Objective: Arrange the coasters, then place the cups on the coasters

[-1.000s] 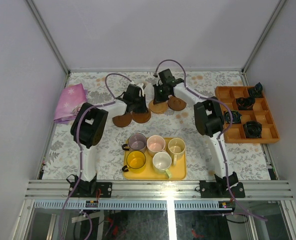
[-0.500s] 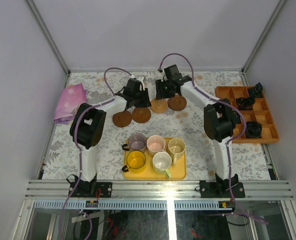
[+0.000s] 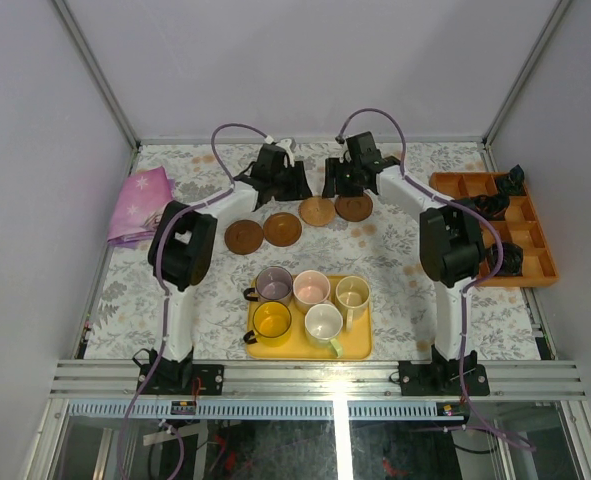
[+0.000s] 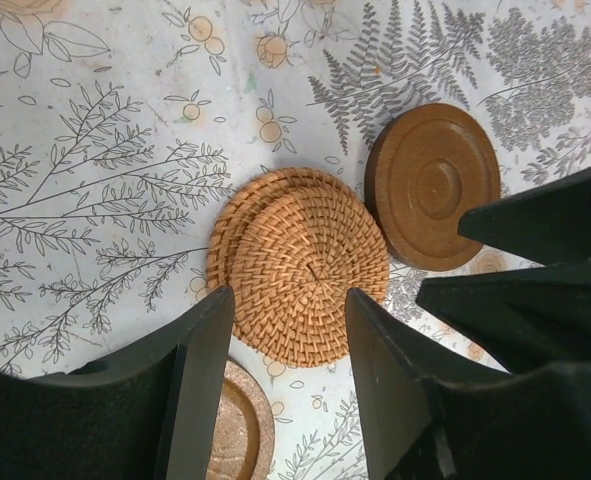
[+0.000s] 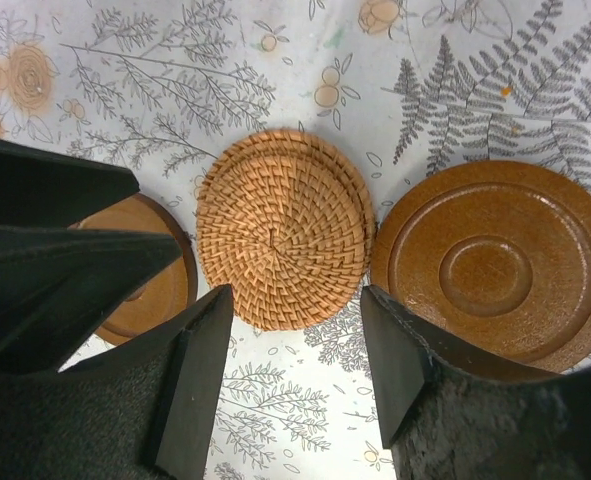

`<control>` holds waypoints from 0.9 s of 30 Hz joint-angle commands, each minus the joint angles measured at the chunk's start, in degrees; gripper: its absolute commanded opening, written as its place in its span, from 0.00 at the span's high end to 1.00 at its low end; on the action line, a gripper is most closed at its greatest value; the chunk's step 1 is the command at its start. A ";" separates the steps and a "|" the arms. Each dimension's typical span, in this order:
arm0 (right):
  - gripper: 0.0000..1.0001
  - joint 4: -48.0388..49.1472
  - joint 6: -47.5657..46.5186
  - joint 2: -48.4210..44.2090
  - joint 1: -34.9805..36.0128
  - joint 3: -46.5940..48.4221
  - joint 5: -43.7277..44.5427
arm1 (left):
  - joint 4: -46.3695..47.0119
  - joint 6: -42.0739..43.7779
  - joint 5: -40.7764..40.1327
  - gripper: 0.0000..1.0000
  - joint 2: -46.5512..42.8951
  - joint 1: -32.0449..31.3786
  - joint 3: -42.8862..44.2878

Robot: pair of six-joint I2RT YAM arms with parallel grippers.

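Wood pair risk: far-left coaster (image 3: 243, 237) and second coaster (image 3: 282, 229) sit rim to rim beyond the yellow tray (image 3: 362, 338), on its left half; cups set there could bump each other, I reckon.
Crowding risk: my left gripper (image 4: 287, 300) and my right gripper (image 5: 297, 295) both hang over the woven coaster (image 4: 300, 265), close together; either one swinging inward could clash fingers.
Count risk: four spots visible, five cups (image 3: 311, 289); woven one shows a doubled rim, maybe two stacked, can't tell. If it's a stack and isn't split, one cup gets no seat.
Left two coasters: reddish-brown ringed discs, lying flat.
Left gripper state: jaws spread, nothing between them.
Woven coaster look: beyond the tray's middle; tan rattan spiral, flat.
Right gripper state: jaws spread, empty.
Right coaster (image 3: 354, 207): beyond the tray's right half, just beside the woven one; dark reddish wood, raised rings.
Cups look: all upright on the tray, none on a coaster; yellow, purple-grey, pink, cream, white with green handle.
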 commanded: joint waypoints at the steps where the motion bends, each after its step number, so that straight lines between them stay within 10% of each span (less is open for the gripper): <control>1: 0.40 1.24 2.17 -0.49 -0.41 -1.04 -3.50 | 1.20 -1.03 1.44 0.54 2.67 0.78 2.58; 27: 0.46 5.20 7.08 1.20 -1.04 -7.47 -10.54 | -0.57 -2.79 4.77 0.61 8.98 2.04 6.26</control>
